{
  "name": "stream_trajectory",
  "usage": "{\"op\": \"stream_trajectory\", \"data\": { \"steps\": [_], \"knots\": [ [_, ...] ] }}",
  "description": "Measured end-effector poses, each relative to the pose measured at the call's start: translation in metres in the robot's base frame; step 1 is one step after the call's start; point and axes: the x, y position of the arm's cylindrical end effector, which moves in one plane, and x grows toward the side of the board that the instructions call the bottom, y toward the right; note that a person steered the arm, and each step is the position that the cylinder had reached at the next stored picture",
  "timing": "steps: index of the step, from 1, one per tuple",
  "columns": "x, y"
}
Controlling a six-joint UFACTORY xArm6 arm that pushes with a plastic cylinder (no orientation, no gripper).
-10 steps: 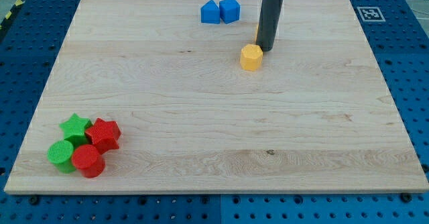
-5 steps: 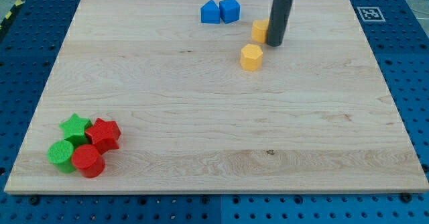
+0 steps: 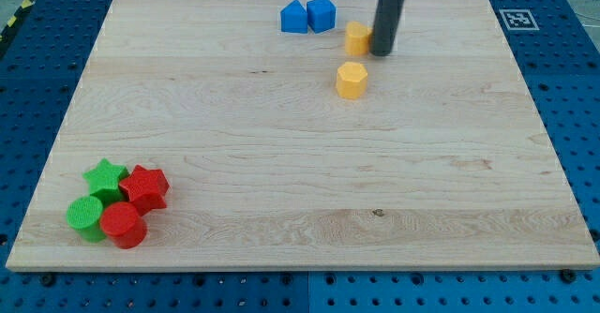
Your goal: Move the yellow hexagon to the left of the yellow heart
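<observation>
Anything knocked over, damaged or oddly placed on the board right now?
Nothing stands out. The yellow hexagon sits flat, just below the yellow heart rather than at its left. My tip is against the heart's right side. The other blocks rest upright in their clusters.

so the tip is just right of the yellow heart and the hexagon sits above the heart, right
Not quite. The camera view shows the yellow hexagon below the yellow heart, toward the view's bottom, not above it. My tip is indeed just right of the heart.
</observation>
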Motion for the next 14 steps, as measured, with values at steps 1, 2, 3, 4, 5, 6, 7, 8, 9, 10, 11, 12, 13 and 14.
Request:
{"op": "stream_trajectory", "data": {
  "steps": [1,2,3,4,5,6,7,8,9,10,11,12,13,14],
  "knots": [
    [-0.007,-0.007],
    [-0.007,-0.021],
    [-0.008,-0.038],
    [-0.002,-0.021],
    [0.040,-0.022],
    [0.057,-0.023],
    [0.057,-0.004],
    [0.057,0.019],
    [0.082,0.020],
    [0.102,0.003],
    [0.101,-0.030],
    [0.092,-0.047],
    [0.092,-0.060],
    [0.092,-0.066]
  ]
}}
